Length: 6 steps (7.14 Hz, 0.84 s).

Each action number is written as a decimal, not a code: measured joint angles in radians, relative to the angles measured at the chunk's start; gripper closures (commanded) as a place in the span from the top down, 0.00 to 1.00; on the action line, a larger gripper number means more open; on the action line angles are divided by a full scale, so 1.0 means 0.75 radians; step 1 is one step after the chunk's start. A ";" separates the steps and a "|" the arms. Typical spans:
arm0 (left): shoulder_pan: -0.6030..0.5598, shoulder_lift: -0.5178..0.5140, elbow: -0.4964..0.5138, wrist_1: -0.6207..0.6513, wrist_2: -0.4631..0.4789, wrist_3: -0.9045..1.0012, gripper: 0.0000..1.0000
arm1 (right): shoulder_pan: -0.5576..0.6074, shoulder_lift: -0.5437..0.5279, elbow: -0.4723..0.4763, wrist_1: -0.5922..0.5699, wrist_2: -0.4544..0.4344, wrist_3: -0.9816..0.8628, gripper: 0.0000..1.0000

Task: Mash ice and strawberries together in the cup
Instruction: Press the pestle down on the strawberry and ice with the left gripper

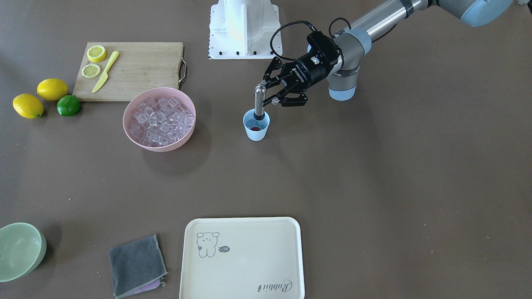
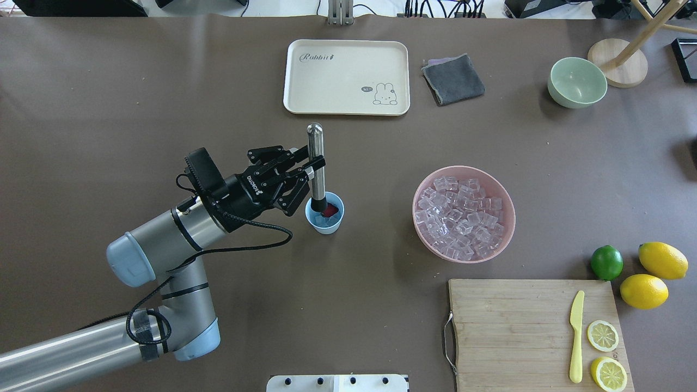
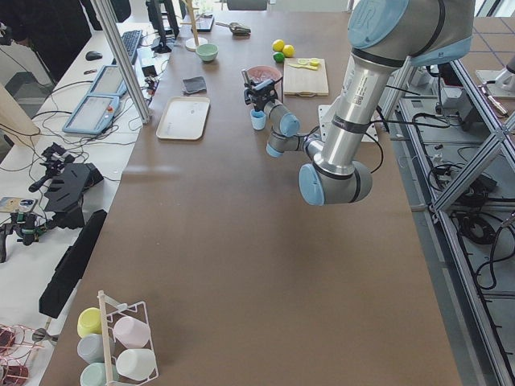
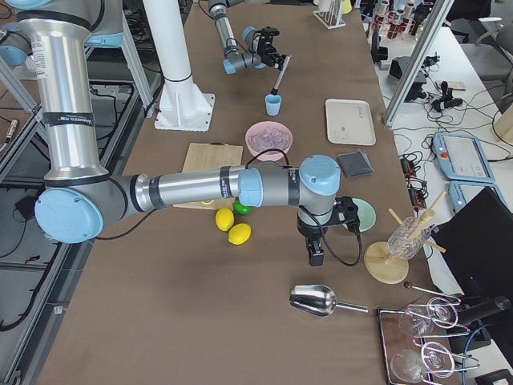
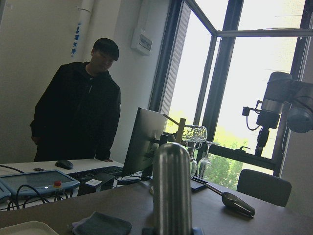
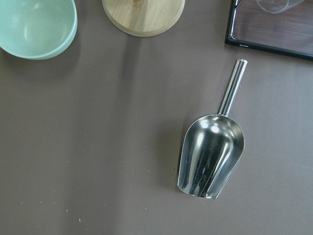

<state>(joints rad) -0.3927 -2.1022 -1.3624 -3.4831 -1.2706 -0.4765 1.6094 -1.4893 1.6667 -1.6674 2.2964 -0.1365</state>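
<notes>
The light-blue cup [image 2: 326,227] stands mid-table, also in the front view [image 1: 256,135]. Inside it lie the red strawberry [image 2: 331,208] and a few pieces of ice [image 2: 325,220]. My left gripper [image 2: 311,173] is shut on a steel muddler [image 2: 316,158], held almost upright with its dark lower end inside the cup. The muddler's top stands at the bottom middle of the left wrist view [image 5: 171,191]. More ice [image 2: 463,215] fills a pink bowl [image 2: 422,190] to the cup's right. My right gripper [image 4: 315,258] hangs over the table's far right end, above a steel scoop [image 6: 211,156]; I cannot tell whether it is open or shut.
A cream tray [image 2: 305,103], a grey cloth [image 2: 453,79] and a pale green bowl [image 2: 577,83] lie along the far edge. A cutting board [image 2: 512,326] with a yellow knife [image 2: 576,336] and lemon halves, two lemons and a lime [image 2: 606,262] sit near right.
</notes>
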 measured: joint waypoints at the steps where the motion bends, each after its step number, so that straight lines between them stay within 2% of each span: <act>1: 0.003 -0.003 0.012 0.027 0.001 0.000 0.00 | 0.001 -0.005 0.002 0.000 0.000 0.000 1.00; 4: 0.030 -0.017 0.061 0.052 0.026 -0.001 0.00 | 0.003 -0.022 0.005 0.000 0.000 0.000 1.00; 6: 0.036 -0.039 0.029 0.064 0.061 -0.003 0.00 | 0.009 -0.027 0.002 0.002 0.000 -0.002 1.00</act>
<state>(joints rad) -0.3657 -2.1315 -1.3408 -3.4352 -1.2249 -0.4786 1.6164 -1.5097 1.6685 -1.6661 2.2964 -0.1383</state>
